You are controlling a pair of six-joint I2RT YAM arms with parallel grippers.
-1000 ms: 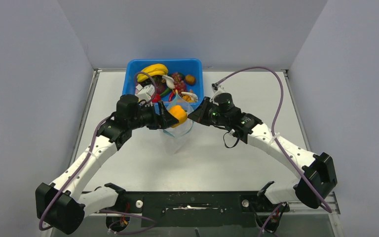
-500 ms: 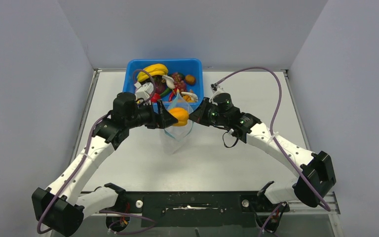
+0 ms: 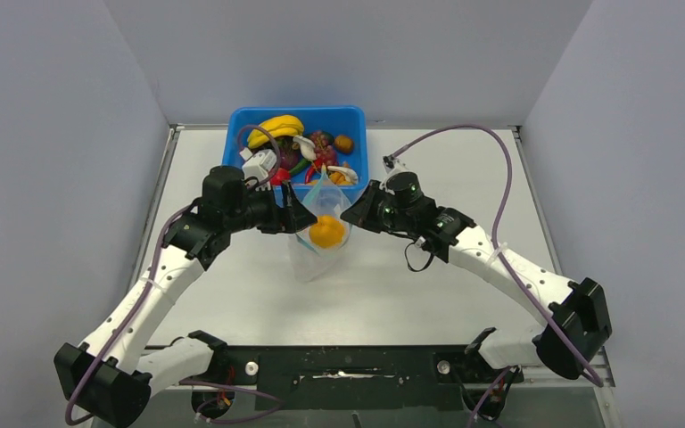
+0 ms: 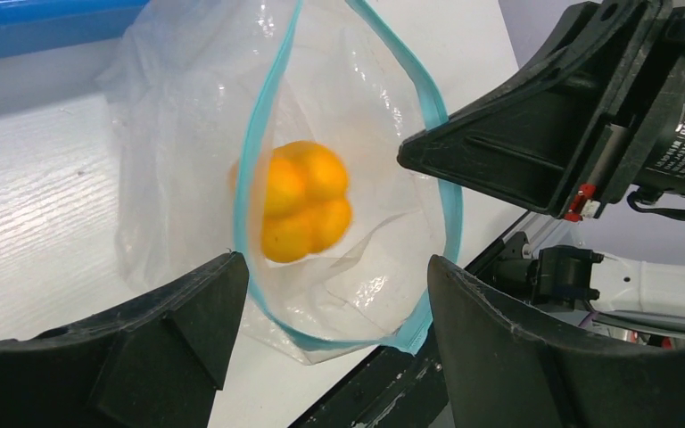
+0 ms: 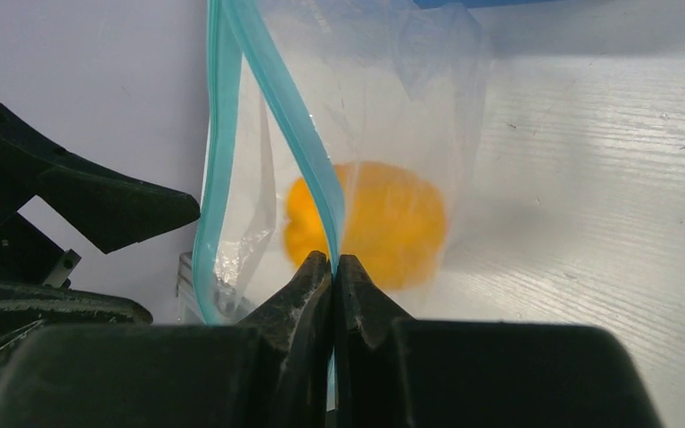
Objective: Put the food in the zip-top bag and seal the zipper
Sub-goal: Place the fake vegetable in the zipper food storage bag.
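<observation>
On the white table [image 3: 428, 267], a blue tub [image 3: 236, 134] at the far edge holds most of the food [image 3: 308, 147]: banana bunch, grapes and other pieces, heaped together

Just in front of the tub stands the bag [image 3: 308, 259], clear and limp, its mouth drawn up between my two arms into a teardrop-shaped opening

My left gripper [image 3: 292, 214] hangs at the mouth's left side with its jaws spread wide and nothing between them; from its own camera the open bag fills the gap

My right gripper [image 5: 333, 263] is pinched tight on the bag's rim, right on the strip, and is the only thing I can see holding the mouth up

One orange piece [image 4: 303, 209] sits inside the bag, blurred in both wrist views, so it may not have settled

The zipper [image 4: 250, 178] is unsealed along its full length

The risk, as I judge it, lies in that single pinch: the piece's weight could tug the slick film out of my right fingers, and the mouth would slump shut; my wide left jaws, so close to the rim, could also snag the strip as they pull away
</observation>
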